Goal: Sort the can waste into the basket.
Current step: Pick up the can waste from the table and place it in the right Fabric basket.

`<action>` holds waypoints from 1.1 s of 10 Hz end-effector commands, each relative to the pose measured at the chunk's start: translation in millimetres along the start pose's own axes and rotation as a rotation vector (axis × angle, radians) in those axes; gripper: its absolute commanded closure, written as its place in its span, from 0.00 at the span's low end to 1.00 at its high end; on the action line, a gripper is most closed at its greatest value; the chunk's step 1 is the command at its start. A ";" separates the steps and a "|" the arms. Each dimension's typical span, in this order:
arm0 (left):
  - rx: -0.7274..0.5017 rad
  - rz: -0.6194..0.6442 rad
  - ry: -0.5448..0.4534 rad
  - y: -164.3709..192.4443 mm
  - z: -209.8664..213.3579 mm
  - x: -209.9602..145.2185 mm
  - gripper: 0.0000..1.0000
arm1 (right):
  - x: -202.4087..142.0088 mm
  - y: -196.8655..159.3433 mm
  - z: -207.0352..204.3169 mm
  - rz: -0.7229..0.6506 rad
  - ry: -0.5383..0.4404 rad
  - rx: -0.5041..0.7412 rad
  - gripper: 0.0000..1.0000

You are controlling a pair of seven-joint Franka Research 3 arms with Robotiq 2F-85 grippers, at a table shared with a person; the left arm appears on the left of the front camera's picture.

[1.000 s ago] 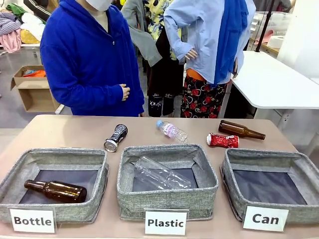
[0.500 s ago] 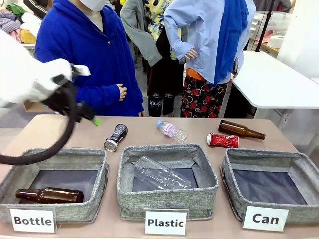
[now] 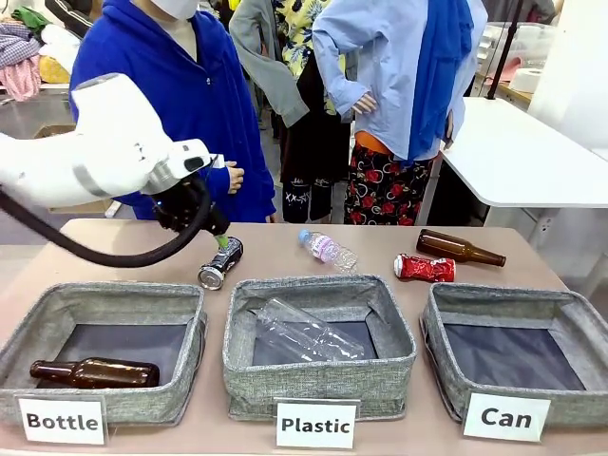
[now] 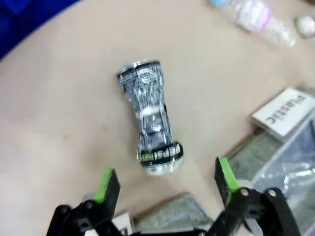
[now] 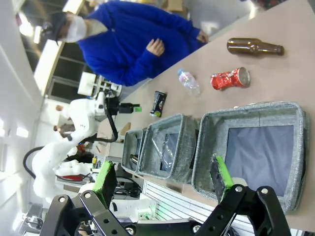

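Note:
The slim dark can (image 3: 220,263) lies on its side on the table behind the bins; the left wrist view has this dark can (image 4: 150,125) just beyond my fingertips. My left gripper (image 3: 220,239) hangs open right above it, and the can's near end sits ahead of the gap of the left gripper (image 4: 165,179). The crushed red can (image 3: 425,268) rests at the back right, behind the grey "Can" basket (image 3: 513,296). My right gripper (image 5: 165,179) stands open, high up short of the "Can" basket (image 5: 246,110), with the red can (image 5: 230,78) beyond it.
A brown bottle (image 3: 460,248) lies beside the red can and a small plastic bottle (image 3: 328,250) mid-table. The "Bottle" bin (image 3: 104,296) holds a brown bottle, the "Plastic" bin (image 3: 318,285) a clear one. A person in blue (image 3: 171,104) stands at the far side.
My left arm has swung in from the left and come down over the dark can. The brown bottle in the "Bottle" bin has settled farther left.

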State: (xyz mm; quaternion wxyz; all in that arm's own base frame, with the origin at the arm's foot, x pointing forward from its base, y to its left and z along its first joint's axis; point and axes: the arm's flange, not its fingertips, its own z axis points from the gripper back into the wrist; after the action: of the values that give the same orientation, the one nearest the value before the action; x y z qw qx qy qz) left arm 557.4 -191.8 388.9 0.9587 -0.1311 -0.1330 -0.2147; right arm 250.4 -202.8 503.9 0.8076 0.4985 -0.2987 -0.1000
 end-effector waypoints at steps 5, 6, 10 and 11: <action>0.096 0.075 0.098 8.2 -62.6 42.4 0.00 | 3.1 0.4 -0.5 0.027 -0.018 0.023 0.00; 0.124 0.068 0.101 6.6 -76.8 38.9 0.00 | 3.1 0.4 -0.5 0.027 -0.018 0.023 0.00; 0.178 0.011 0.117 -2.6 -91.0 26.4 0.59 | 3.1 0.4 -0.5 0.027 -0.018 0.023 0.00; 0.183 0.006 0.120 -1.6 -89.3 25.3 0.74 | 3.1 0.4 -0.5 0.027 -0.018 0.023 0.00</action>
State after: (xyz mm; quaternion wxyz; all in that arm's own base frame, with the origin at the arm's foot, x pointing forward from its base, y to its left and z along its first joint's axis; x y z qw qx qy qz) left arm 601.1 -236.0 310.8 0.9707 -0.0472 -0.0889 -0.2182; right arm 250.3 -202.9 503.9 0.8076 0.4985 -0.2988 -0.0997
